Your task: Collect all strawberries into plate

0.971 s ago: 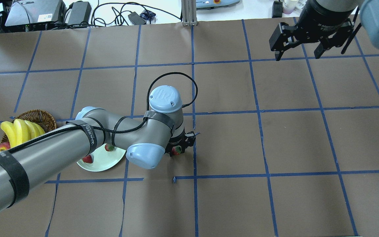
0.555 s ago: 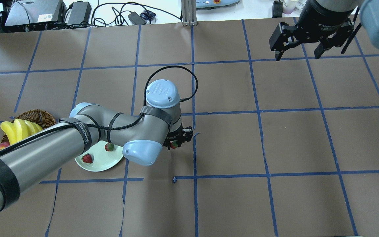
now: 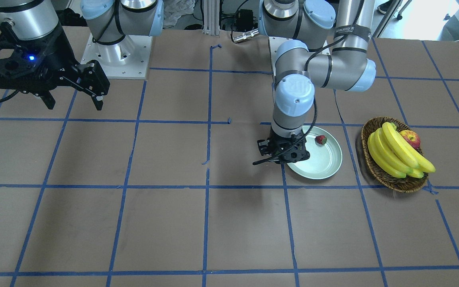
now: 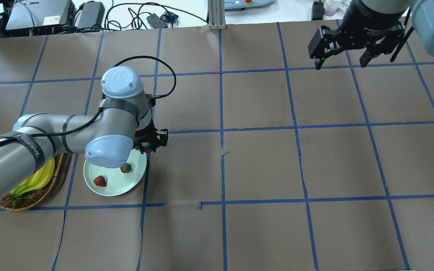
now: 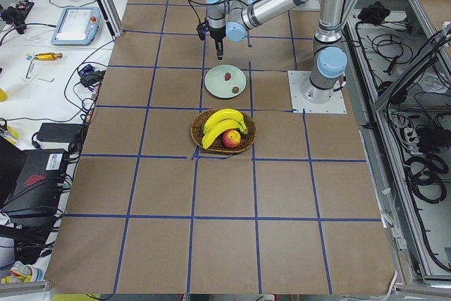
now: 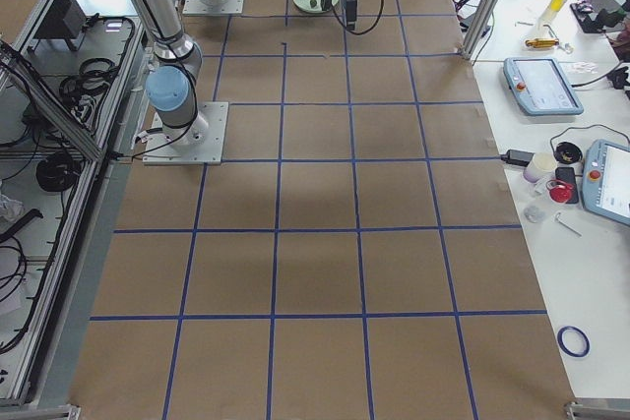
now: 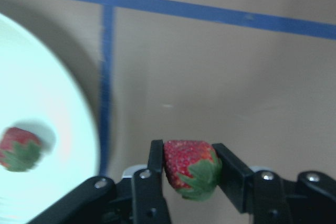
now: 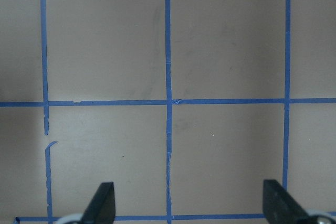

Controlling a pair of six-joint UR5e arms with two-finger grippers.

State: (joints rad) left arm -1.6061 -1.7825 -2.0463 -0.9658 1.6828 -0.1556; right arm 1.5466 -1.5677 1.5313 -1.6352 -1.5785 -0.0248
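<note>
Red with a green cap, one strawberry (image 7: 190, 169) is sitting pinched between the fingers of the left gripper (image 4: 150, 145), hanging over the brown table (image 4: 262, 169) just beside the rim of the mint plate (image 4: 115, 189). A second strawberry (image 4: 100, 181) and a third strawberry (image 4: 126, 168) are lying apart on the plate. The right gripper (image 4: 340, 63) is hovering well away, its fingers spread wide.
</note>
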